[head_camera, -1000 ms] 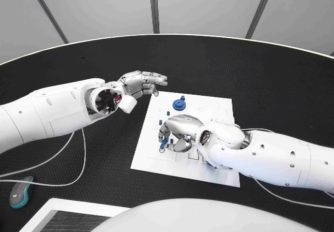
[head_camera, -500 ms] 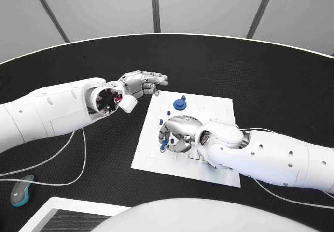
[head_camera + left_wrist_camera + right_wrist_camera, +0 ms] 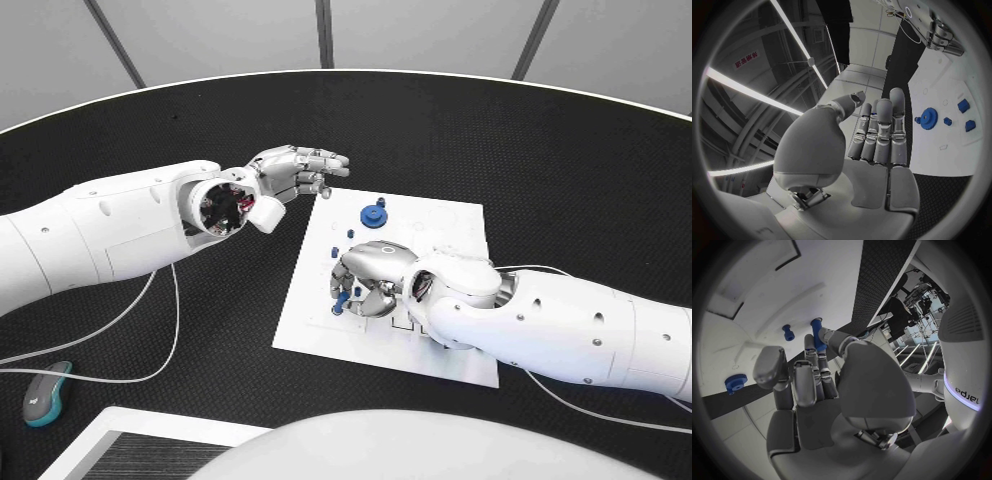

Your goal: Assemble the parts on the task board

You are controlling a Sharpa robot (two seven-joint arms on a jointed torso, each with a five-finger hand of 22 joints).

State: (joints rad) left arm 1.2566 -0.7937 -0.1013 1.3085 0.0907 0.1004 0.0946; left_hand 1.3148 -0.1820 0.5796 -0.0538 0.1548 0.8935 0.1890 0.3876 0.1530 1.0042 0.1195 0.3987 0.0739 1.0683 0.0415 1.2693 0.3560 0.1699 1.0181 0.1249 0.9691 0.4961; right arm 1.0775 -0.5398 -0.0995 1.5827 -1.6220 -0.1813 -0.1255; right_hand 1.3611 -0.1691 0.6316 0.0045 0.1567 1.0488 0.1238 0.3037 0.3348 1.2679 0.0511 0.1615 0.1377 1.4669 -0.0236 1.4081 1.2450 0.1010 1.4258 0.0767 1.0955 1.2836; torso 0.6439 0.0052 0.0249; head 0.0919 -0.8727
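Nearest the robot, the right hand lies over the middle of the white board, its arm coming in from about 4 o'clock. Its fingers are curled down toward the plate, and a blue peg stands at their tips on the hand's 8 o'clock side. In the right wrist view the peg sits against the fingertips, pinched there as far as can be told, with its far end touching or just above the board. Just beside it in that view a shorter blue stud stands on the plate, and a blue gear lies farther off on the other side of the hand.

Farther out, at about 12 o'clock from the right hand, the gear sits near the board's far edge. In the left wrist view the gear has three small blue pieces just beyond it on the plate.

The left hand hovers over the black surface just off the board's far left corner, at about 10 o'clock from the gear. It holds nothing; its fingers are loosely bent and side by side, seen nearly straight in the left wrist view.

At 7 o'clock, near the surface's edge, lies a teal and grey object on a white cable.
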